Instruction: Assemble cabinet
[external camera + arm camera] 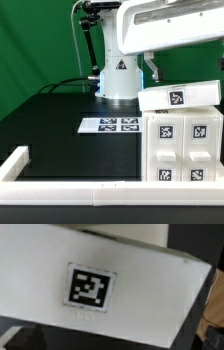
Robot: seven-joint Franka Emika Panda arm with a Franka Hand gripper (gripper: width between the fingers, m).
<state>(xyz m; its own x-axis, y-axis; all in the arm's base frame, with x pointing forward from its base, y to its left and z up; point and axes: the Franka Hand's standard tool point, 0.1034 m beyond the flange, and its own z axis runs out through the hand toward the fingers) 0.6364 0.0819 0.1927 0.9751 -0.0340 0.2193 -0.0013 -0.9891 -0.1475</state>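
The cabinet's body (184,150) stands at the exterior view's right, its two shut, tagged doors facing the camera. A thick white panel (180,97) with a tag on its front and another on its top lies tilted across the top of the body. My gripper (150,72) hangs just above and behind the panel's middle, open, with nothing seen between its fingers. In the wrist view the panel (110,274) fills nearly the whole picture, its top tag (90,287) close below the camera. My fingers are barely seen there, only dark shapes at the picture's corners.
The marker board (110,125) lies flat on the black table in front of the robot's base (117,80). A long white border rail (90,189) runs along the table's front and turns up the exterior view's left side (14,160). A green curtain stands behind.
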